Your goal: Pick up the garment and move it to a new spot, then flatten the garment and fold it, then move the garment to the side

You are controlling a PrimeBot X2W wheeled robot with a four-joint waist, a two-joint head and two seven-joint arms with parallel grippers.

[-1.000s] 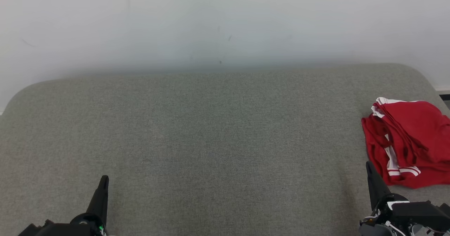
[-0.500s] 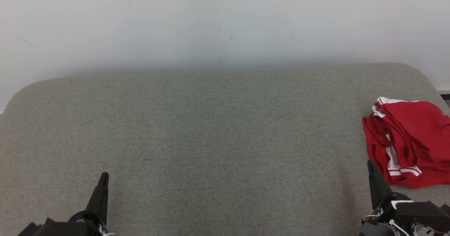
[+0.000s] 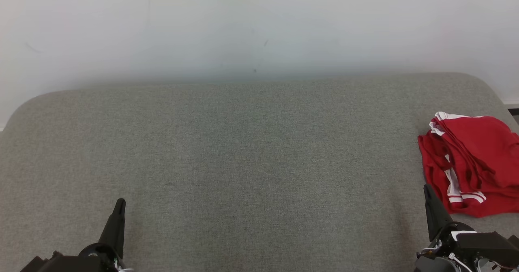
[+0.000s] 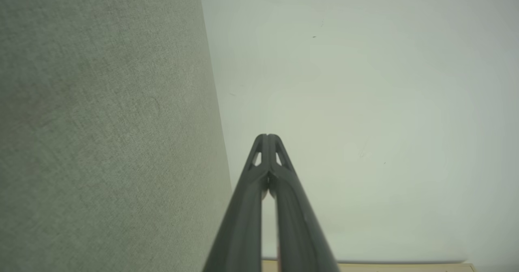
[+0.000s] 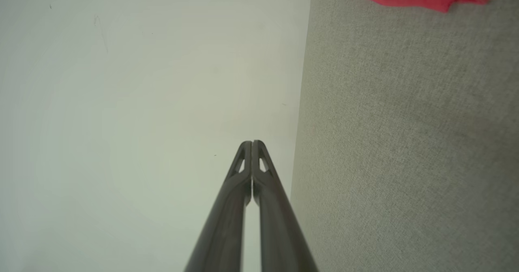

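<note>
While both arms sit low at the near edge, your left hand point(image 3: 120, 203) and right hand point(image 3: 426, 188) each have their fingers pressed together on nothing, tips pointing at the wall point(image 3: 259, 28). The red garment point(image 3: 474, 158) lies at the far right of the grey fabric worktop point(image 3: 251, 150), just beyond your right hand and apart from it. That bundle, layered with white stripes showing, fits a heap waiting to be lifted just as well as a folded piece already set aside, so read its edges before you commit to anything. Its right side runs off the head view, and the right wrist view catches only a strip of red along the top. You can't tell how neat the layers are, or what kind of garment it is.
</note>
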